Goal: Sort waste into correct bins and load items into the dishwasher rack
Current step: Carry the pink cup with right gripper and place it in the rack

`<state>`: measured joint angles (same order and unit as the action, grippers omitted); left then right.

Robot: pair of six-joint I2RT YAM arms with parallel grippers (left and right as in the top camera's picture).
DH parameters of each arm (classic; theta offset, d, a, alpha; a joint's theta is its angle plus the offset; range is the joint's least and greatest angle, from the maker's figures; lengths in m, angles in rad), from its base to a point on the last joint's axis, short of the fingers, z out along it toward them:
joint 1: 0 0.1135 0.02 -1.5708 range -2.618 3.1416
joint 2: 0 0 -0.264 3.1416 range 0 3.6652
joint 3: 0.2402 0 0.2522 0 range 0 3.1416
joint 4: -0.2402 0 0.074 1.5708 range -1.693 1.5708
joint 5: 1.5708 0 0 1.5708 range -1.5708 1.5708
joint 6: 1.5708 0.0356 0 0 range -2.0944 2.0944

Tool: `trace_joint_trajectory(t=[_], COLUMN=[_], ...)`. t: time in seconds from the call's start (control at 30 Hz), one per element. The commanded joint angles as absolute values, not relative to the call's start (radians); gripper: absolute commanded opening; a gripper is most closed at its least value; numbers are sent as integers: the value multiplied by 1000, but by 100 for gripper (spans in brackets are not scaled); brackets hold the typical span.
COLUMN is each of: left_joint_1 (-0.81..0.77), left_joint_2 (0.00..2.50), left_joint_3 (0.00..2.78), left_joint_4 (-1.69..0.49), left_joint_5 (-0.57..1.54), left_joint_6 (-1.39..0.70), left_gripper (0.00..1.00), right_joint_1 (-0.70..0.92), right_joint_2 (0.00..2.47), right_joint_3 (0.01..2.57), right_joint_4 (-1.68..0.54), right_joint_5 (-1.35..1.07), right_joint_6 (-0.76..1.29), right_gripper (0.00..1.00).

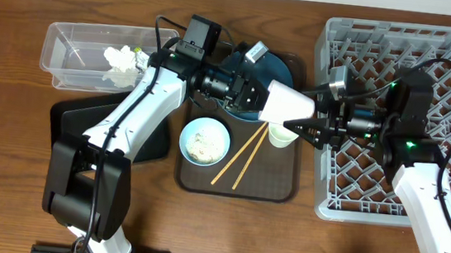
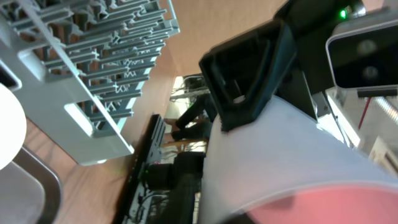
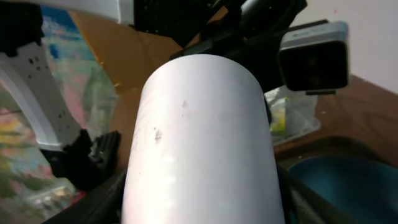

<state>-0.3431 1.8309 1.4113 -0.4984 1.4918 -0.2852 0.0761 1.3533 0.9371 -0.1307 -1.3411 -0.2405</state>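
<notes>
A cup, white outside and pink inside (image 1: 287,106), hangs on its side above the brown tray, held from one end. My left gripper (image 1: 253,96) is shut on its wide rim, and the pink inside shows in the left wrist view (image 2: 348,199). My right gripper (image 1: 313,125) is closing on its narrow end, and the cup fills the right wrist view (image 3: 199,137). A white cup (image 1: 281,136), a pale bowl (image 1: 205,139) with rice-like scraps and two chopsticks (image 1: 242,157) sit on the tray. The dark blue plate (image 1: 274,66) is partly hidden under the arm.
The grey rack (image 1: 430,71) stands at the right, under my right arm. The clear tub (image 1: 75,50) at the far left holds the white tissue (image 1: 120,62) and the wrapper (image 1: 138,52). The black tray (image 1: 72,120) lies in front of it. The brown serving tray (image 1: 274,185) is in the centre.
</notes>
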Motion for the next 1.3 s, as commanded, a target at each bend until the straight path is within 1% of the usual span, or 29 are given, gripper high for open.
trace_joint_trajectory(t=[0.0, 0.03, 0.13, 0.2, 0.3, 0.33, 0.37, 0.43, 0.47, 0.53, 0.57, 0.6, 0.73, 0.83, 0.97, 1.13, 1.27], left_joint_1=[-340, -340, -340, -340, -334, -329, -323, -306, -295, -269, -253, -239, -175, -133, -101, -99, -99], left_joint_2=[1834, 1834, 1834, 1834, 1834, 1834, 1834, 1831, 1828, 1814, 1801, 1789, 1712, 1636, 1549, 1487, 1481], left_joint_3=[1408, 1408, 1408, 1408, 1408, 1408, 1408, 1408, 1409, 1409, 1409, 1409, 1409, 1409, 1409, 1409, 1409], left_joint_4=[-498, -499, -499, -500, -536, -556, -576, -631, -661, -735, -772, -804, -911, -965, -987, -986, -987], left_joint_5=[1468, 1455, 1391, 1333, 1184, 1123, 1071, 953, 903, 798, 749, 711, 561, 458, 356, 324, 324], left_joint_6=[-290, -290, -290, -289, -289, -285, -277, -250, -234, -191, -168, -150, -94, -80, -79, -79, -79], left_gripper=[28, 34, 39, 48, 57, 58, 58, 60, 61, 62, 62, 62, 63, 64, 64, 64, 64], right_joint_1=[93, 93, 93, 93, 92, 92, 91, 88, 84, 68, 56, 42, -26, -84, -164, -252, -339], right_joint_2=[1358, 1358, 1358, 1358, 1358, 1358, 1358, 1358, 1358, 1354, 1350, 1345, 1315, 1305, 1305, 1305, 1309], right_joint_3=[953, 953, 953, 953, 953, 953, 953, 953, 953, 954, 955, 957, 987, 1047, 1171, 1322, 1382], right_joint_4=[-131, -131, -133, -148, -218, -251, -279, -328, -344, -369, -379, -390, -454, -559, -750, -910, -942], right_joint_5=[-1410, -1410, -1410, -1393, -1290, -1227, -1168, -1041, -994, -933, -916, -897, -797, -665, -458, -206, -68], right_joint_6=[-248, -248, -248, -247, -225, -211, -198, -162, -141, -102, -94, -85, -37, 14, 30, 57, 56], right_gripper=[56, 55, 53, 50, 46, 45, 43, 36, 32, 17, 12, 10, 8, 1, 1, 1, 1])
